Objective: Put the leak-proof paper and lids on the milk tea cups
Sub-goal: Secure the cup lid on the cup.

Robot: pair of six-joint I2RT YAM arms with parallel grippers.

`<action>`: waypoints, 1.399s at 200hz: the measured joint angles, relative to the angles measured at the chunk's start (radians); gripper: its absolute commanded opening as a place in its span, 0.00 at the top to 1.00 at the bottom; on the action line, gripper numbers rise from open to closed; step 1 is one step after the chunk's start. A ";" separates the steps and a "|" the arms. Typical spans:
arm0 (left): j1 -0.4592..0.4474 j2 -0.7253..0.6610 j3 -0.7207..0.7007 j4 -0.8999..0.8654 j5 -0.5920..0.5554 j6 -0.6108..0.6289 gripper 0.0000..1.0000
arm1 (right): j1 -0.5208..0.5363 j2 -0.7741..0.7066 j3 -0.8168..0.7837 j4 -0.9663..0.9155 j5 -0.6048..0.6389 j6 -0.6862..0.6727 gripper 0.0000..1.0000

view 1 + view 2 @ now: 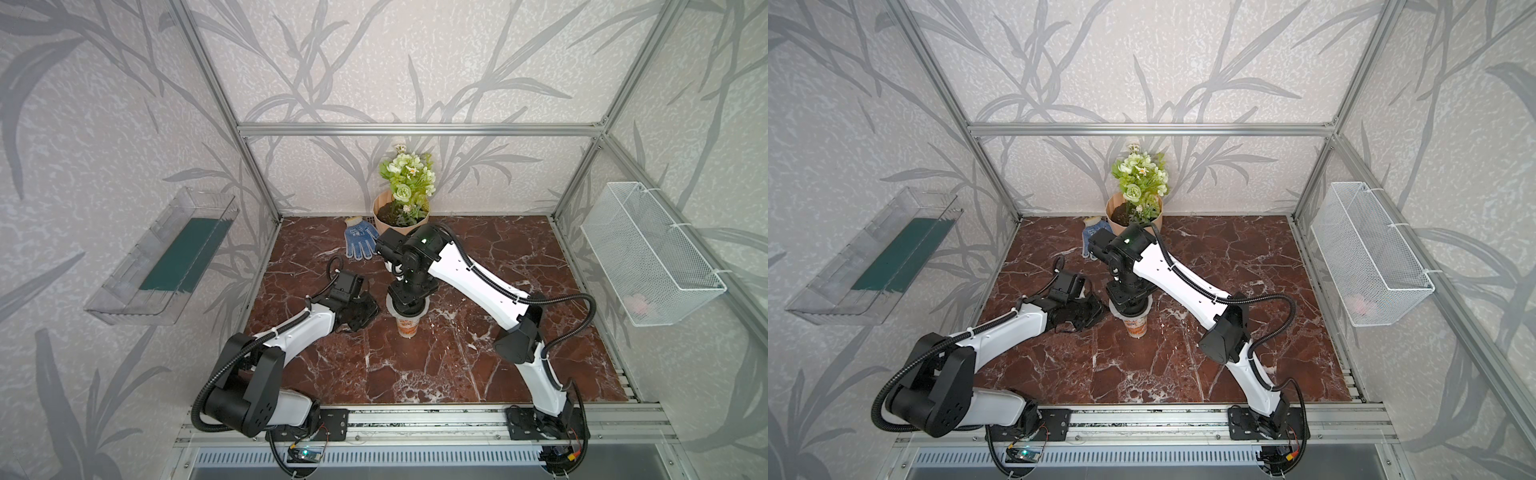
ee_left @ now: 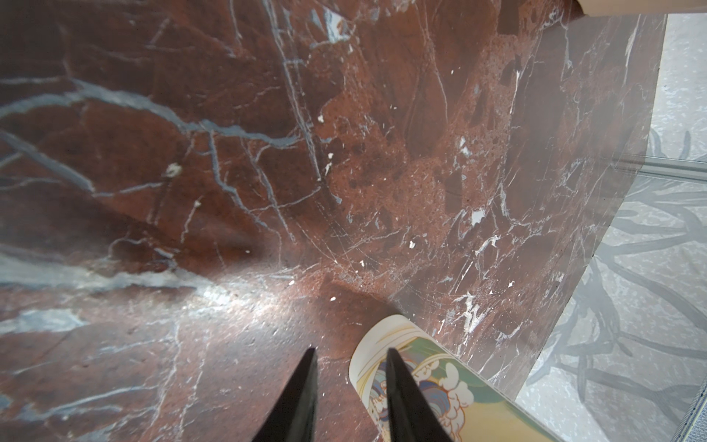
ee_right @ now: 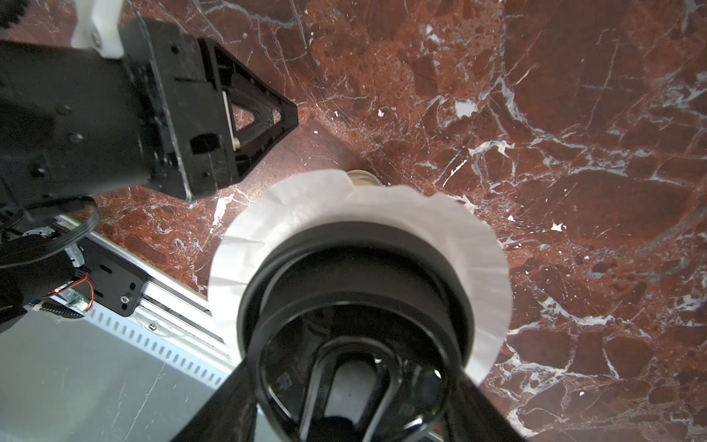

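Paper [image 3: 306, 206] is lying across the mouth of the cup [image 1: 405, 326], its crinkled edge sticking out all round from under a black lid [image 3: 344, 245]. The cup is standing upright about mid-table [image 1: 457, 365], slightly left of centre.

Right claw [image 3: 354, 367] is reaching straight down over the cup, pinching the lid from two sides and holding it flat on the paper. Cannot tell whether the lid is seating on the rim or only resting on the sheet; the claw is hiding that joint in both top views.

Left claw [image 2: 351, 354] is hovering low, just left of the cup and close to its side without gripping it. Its fingers are drawn close together with nothing between them.

Farther back, a blue dotted glove [image 1: 360, 239] is lying flat. Just right of it a flower pot [image 1: 399, 222] is standing against the far wall. Neither is figuring in the job.

Judgement: the paper step is looking done, with the sheet covering the mouth and roughly centred. The step in hand is looking like capping. The next move is calling for an even downward push so the sheet is not creasing or sliding. The left claw would likely be steadying the cup, since a tall cup could be tipping.
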 measured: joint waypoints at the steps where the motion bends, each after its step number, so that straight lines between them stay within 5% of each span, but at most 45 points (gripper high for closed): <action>1: 0.000 0.000 0.000 0.000 0.000 0.000 0.67 | 0.000 0.000 -0.001 0.000 0.000 0.000 0.36; 280: 0.008 -0.001 -0.002 -0.003 0.001 0.001 0.67 | 0.001 0.013 0.003 0.000 -0.014 -0.002 0.35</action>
